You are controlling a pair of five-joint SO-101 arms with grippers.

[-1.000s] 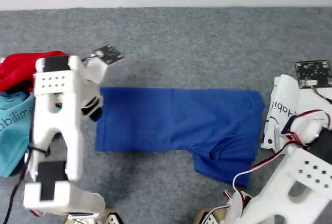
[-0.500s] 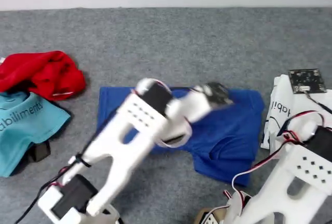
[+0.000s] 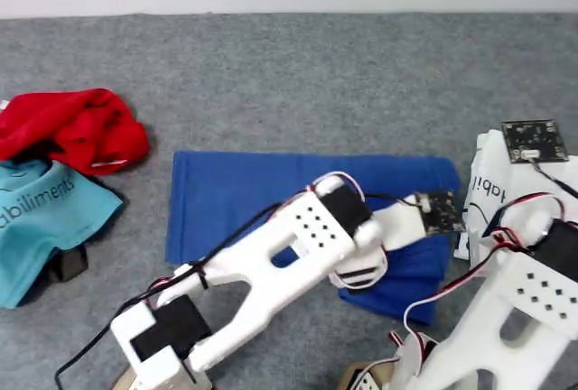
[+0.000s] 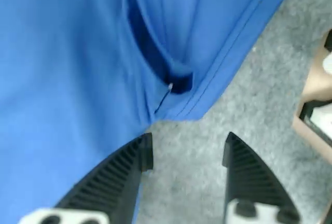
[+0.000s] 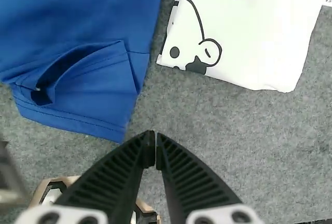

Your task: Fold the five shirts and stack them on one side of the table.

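Flat blue cotton shirt lies spread mid grey worktop. Left gripper hangs over its sleeve hem, fingers wide apart and empty, probably lining up a fold. Right gripper has its fingers pressed together on nothing, parked beside the folded white shirt. That shirt's black lettering is cut off, so it's unreadable.

High view: fixed, set high, looks down over the grey surface from the arms' side. Left wrist view: close over the blue shirt, looking down past the left gripper. Right wrist view: farther off, looking down past the right gripper. All three share the shirt's folded sleeve corner.
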